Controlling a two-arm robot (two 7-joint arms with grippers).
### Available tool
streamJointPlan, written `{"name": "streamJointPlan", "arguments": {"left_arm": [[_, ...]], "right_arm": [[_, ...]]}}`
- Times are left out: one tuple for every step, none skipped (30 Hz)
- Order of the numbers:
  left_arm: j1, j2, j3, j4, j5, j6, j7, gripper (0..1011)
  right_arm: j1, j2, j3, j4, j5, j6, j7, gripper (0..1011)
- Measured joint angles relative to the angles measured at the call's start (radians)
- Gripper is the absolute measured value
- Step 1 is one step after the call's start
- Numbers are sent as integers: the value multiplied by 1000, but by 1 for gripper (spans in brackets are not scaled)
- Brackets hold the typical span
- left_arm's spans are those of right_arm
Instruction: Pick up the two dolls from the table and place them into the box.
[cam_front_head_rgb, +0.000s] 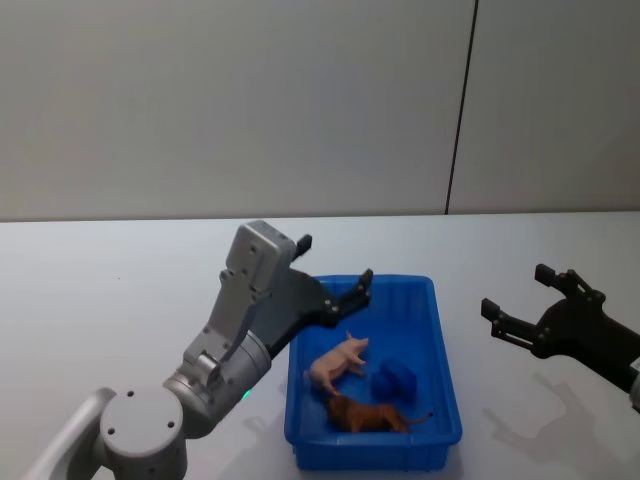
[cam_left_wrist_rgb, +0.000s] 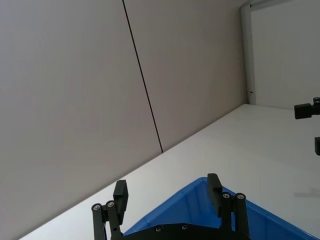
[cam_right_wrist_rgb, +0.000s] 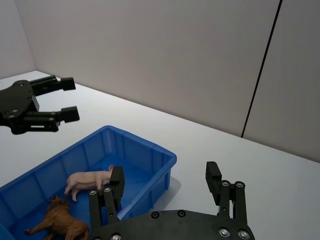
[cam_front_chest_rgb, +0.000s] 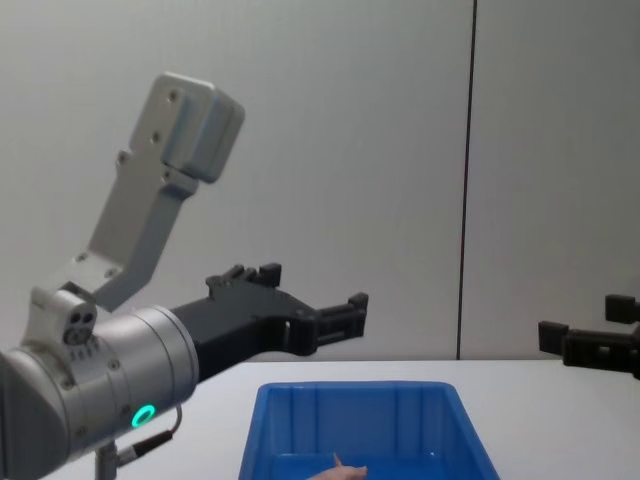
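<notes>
Two dolls are counted inside the one blue box (cam_front_head_rgb: 443, 375): nearest, the brown doll (cam_front_head_rgb: 368, 416) is seen lying at the front wall, and just behind it the pink doll (cam_front_head_rgb: 338, 362), beside a small blue object (cam_front_head_rgb: 396, 378). Farther back, the left gripper (cam_front_head_rgb: 333, 270) is held spread wide and empty over the box's far left corner. Well to the right, the right gripper (cam_front_head_rgb: 517, 303) is likewise held wide and empty above the table (cam_front_head_rgb: 100, 290).

Plain light grey wall (cam_front_head_rgb: 230, 100) behind, smooth panels split by one thin dark vertical seam (cam_front_head_rgb: 461, 105). White matte table (cam_front_head_rgb: 120, 290) runs up to the wall's base. Even, soft light, faint shadows on the tabletop. Left wrist view: pale vertical corner post (cam_left_wrist_rgb: 246, 50).
</notes>
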Motion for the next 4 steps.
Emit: {"name": "streamJointPlan", "arguments": {"left_arm": [[1, 1, -1, -3, 1, -4, 3, 1001], [2, 2, -2, -6, 1, -7, 6, 1001], [3, 4, -4, -10, 2, -14, 11, 1001], [4, 4, -5, -12, 3, -18, 13, 1001]], "right_arm": [[0, 0, 0, 0, 0, 0, 0, 1001], [0, 0, 0, 0, 0, 0, 0, 1001], [0, 0, 0, 0, 0, 0, 0, 1001], [0, 0, 0, 0, 0, 0, 0, 1001]]}}
